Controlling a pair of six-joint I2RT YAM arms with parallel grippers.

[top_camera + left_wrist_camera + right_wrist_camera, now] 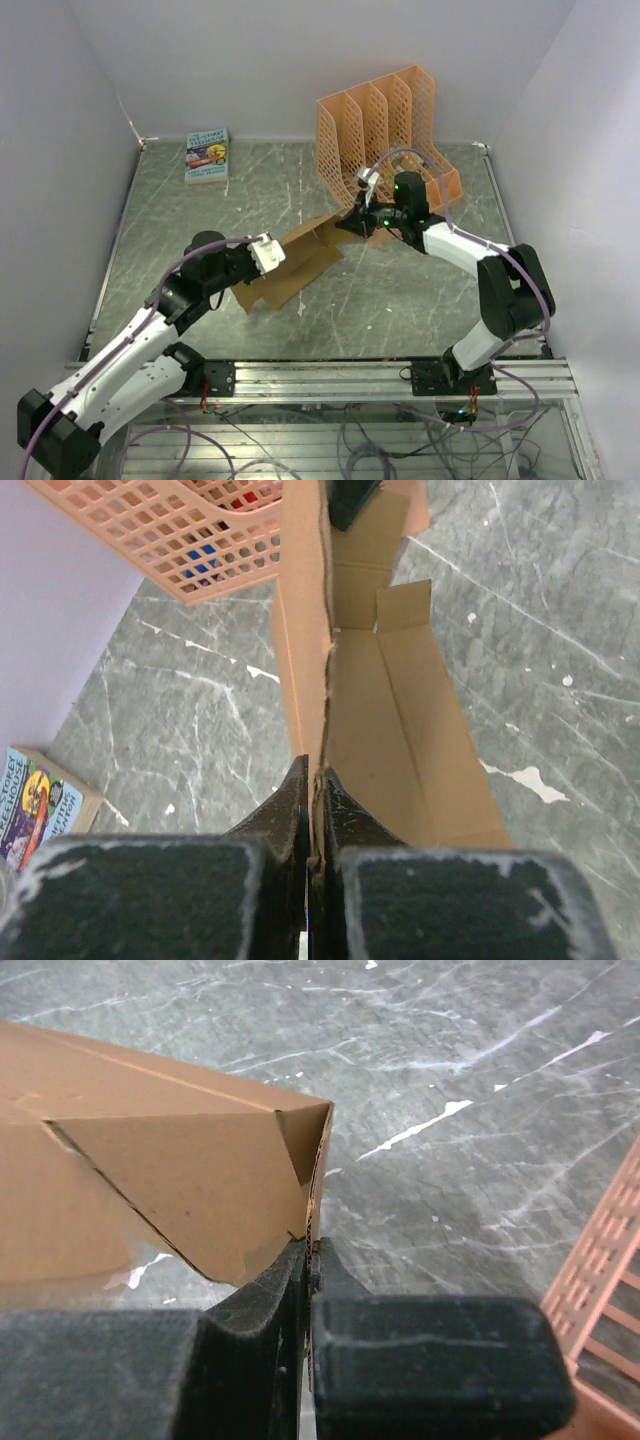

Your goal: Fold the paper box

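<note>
L end effector (313, 780) and R end effector (310, 1252) each pinch a box (310, 262) wall. Risk: opposing pull tears cardboard (thin edge), or grip slips.

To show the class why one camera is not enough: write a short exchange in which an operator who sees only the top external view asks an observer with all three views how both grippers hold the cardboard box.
Operator: From above I cannot tell. Is the left gripper really gripping the paper box?
Observer: Yes. Its wrist view shows it shut on the thin top edge of an upright wall.
Operator: And the right gripper?
Observer: Its wrist view shows it shut on the box's edge at a corner, where a flap is folded in.
</note>
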